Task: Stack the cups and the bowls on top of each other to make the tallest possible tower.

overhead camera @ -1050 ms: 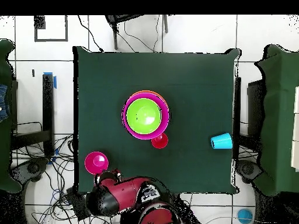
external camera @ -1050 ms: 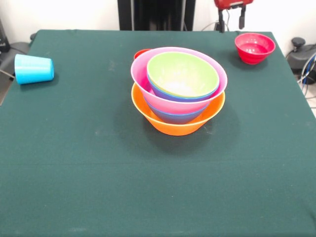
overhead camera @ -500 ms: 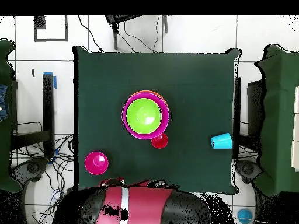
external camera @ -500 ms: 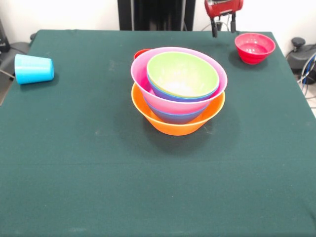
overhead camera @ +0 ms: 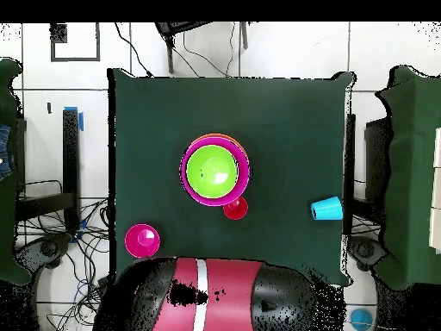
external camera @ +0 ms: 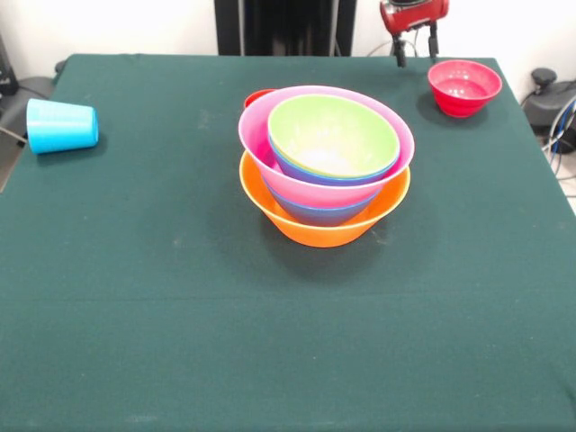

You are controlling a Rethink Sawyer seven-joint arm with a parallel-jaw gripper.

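Table [external camera: 135, 297]: a dark green cloth covers the whole top, and every piece of plastic ware stands or lies on it.
Arm [overhead camera: 207, 306]: in the overhead view the red and black arm lies crosswise over the table edge at the robot's side, a pale band across its red shell; in the front view only its red head shows at the top edge, hanging just left of the small red bowl.
Tower [external camera: 324, 166]: nested bowls at the middle of the table, upright, openings up.
Orange bowl [external camera: 328, 229]: the widest, at the bottom, carrying the rest.
Pink bowl [external camera: 261, 148]: large, seated above a blue bowl [external camera: 319, 214] whose wall shows between pink and orange.
Lime green bowl [external camera: 333, 135]: topmost, sitting inside the pink one, with a thin blue or purple rim [external camera: 301, 171] showing under it; which of the two colours is hard to tell.
Small red bowl [external camera: 464, 86]: alone near the far right corner in the front view, upright, well apart from the tower.
Light blue cup [external camera: 61, 126]: on its side near the table's left edge in the front view, well apart from everything else.
Red cup [overhead camera: 235, 208]: just behind the tower in the front view, only a sliver of rim showing there; from overhead it stands upright, touching or nearly touching the pink bowl.
Gripper [external camera: 415, 52]: two dark fingers [external camera: 400, 56] point down with a clear gap between them and nothing in it, above the table beside the small red bowl.
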